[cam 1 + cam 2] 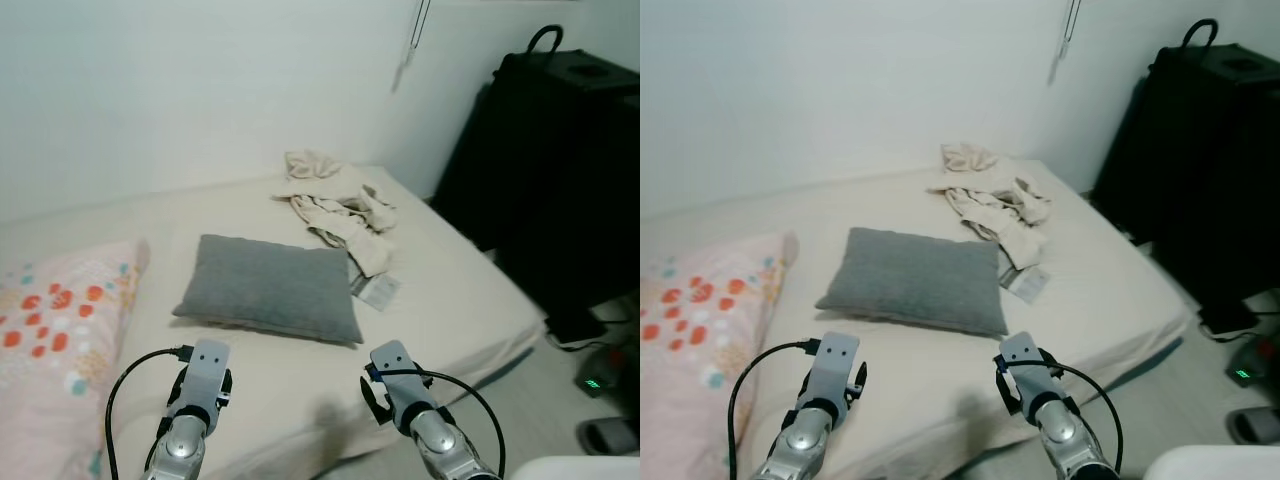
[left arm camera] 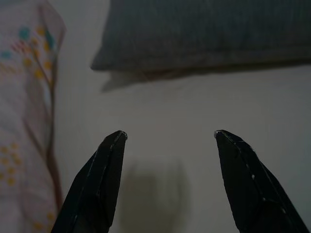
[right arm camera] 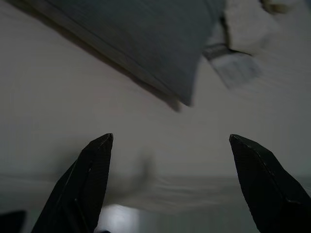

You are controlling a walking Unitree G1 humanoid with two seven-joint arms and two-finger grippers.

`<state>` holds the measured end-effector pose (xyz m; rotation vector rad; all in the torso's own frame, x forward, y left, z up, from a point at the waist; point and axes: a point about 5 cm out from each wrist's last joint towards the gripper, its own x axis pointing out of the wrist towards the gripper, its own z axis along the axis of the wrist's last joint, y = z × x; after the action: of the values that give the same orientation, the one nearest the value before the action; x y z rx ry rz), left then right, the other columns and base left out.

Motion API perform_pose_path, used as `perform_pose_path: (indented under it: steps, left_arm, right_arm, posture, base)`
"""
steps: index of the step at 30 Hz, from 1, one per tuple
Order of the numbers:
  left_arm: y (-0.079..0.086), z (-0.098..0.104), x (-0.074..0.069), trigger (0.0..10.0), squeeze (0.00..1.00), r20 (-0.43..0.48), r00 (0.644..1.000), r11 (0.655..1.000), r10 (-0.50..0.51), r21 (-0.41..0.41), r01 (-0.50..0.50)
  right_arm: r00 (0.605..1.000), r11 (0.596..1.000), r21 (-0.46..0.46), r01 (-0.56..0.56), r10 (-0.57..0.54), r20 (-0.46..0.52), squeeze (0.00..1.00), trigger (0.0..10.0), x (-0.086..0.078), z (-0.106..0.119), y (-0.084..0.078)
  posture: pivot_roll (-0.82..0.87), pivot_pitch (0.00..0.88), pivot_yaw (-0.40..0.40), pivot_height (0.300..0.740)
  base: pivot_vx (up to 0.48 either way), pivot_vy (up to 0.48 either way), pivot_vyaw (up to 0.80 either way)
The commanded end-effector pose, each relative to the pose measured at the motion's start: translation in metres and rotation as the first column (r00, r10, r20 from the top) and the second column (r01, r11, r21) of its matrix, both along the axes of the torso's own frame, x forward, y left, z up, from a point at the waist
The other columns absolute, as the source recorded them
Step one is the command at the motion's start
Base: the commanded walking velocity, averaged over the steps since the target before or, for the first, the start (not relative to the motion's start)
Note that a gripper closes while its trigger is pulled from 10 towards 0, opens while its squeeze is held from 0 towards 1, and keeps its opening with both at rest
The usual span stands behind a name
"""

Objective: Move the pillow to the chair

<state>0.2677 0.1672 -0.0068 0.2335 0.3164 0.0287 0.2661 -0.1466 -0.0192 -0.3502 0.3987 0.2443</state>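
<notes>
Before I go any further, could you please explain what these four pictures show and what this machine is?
It is a walking humanoid robot with two silver arms, each ending in a hand of two long black fingers. The two wide pictures come from a stereo camera on its head, looking down at a bed. The other two come from cameras on its wrists, looking out between the fingers.

The left hand and the right hand are both open and empty, held over the near edge of the bed.

On the bed lies a grey pillow, the thing to be moved. To the robot's left is a floral pillow. Beyond the grey one lie crumpled cloths and a small packet. A black case stands to the right of the bed.
</notes>
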Motion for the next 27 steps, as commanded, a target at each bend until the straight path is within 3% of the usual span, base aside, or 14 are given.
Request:
perform_pose_path:
  steps: [1,6,8,10,14,15,18,20,23,27]
  left_arm:
    - [0.005,0.002,0.002,10.0,0.00,-0.011,1.000,1.000,0.006,-0.021,-0.007]
    - [0.005,0.014,0.014,10.0,0.00,0.039,0.999,0.991,0.032,-0.130,-0.027]
    - [-0.001,0.030,0.020,10.0,0.00,0.142,0.989,0.983,-0.045,-0.170,0.069]
    - [-0.002,0.035,0.020,10.0,0.00,0.175,0.982,0.979,-0.072,-0.176,0.103]
    - [-0.005,0.062,0.014,10.0,0.00,0.316,0.937,0.948,-0.147,-0.227,0.225]
    - [-0.006,0.079,0.007,10.0,0.00,0.384,0.906,0.932,-0.178,-0.230,0.280]
    - [-0.010,0.095,-0.005,10.0,0.00,0.438,0.871,0.905,-0.223,-0.240,0.352]
    - [-0.011,0.098,-0.008,10.0,0.00,0.446,0.864,0.895,-0.235,-0.247,0.371]
    - [-0.012,0.117,-0.026,10.0,0.00,0.485,0.839,0.862,-0.246,-0.287,0.418]
    - [-0.016,0.127,-0.050,10.0,0.00,0.484,0.812,0.848,-0.326,-0.231,0.478]
  right_arm:
    - [0.999,0.999,0.032,0.035,-0.035,0.016,0.00,10.0,0.001,0.001,0.004]
    - [0.998,0.998,0.052,0.036,-0.038,0.043,0.00,10.0,0.004,0.006,0.006]
    - [0.989,0.995,0.089,0.043,-0.055,0.139,0.00,10.0,0.014,0.021,0.001]
    - [0.983,0.994,0.105,0.041,-0.059,0.176,0.00,10.0,0.017,0.026,0.000]
    - [0.944,0.985,0.162,-0.057,0.001,0.330,0.00,10.0,0.025,0.055,-0.002]
    - [0.913,0.974,0.173,-0.148,0.067,0.402,0.00,10.0,0.021,0.073,-0.003]
    - [0.877,0.952,0.194,-0.236,0.123,0.463,0.00,10.0,0.012,0.096,-0.003]
    - [0.873,0.944,0.209,-0.254,0.131,0.471,0.00,10.0,0.010,0.101,-0.003]
    - [0.836,0.904,0.237,-0.357,0.195,0.513,0.00,10.0,-0.005,0.127,0.008]
    - [0.799,0.880,0.225,-0.419,0.240,0.551,0.00,10.0,-0.025,0.149,0.014]
  posture:
    - [0.05,0.044,0.030,0.740]
    - [0.05,0.041,0.007,0.740]
    - [0.05,0.043,0.000,0.740]
    - [0.04,0.049,0.004,0.740]
    - [0.03,0.058,0.007,0.740]
    - [0.03,0.070,0.006,0.740]
    - [0.02,0.068,0.006,0.740]
    - [0.02,0.068,0.006,0.740]
    - [0.00,0.054,0.018,0.740]
    - [0.00,0.047,0.021,0.740]
  base:
    - [0.000,0.000,0.00]
    - [0.000,0.000,0.00]
    - [0.000,0.000,0.00]
    - [0.000,0.000,0.00]
    - [0.000,0.000,0.00]
    - [0.000,0.000,0.00]
    - [0.000,0.000,0.00]
    - [0.000,0.000,0.00]
    - [0.000,0.000,0.00]
    - [0.000,0.000,0.00]
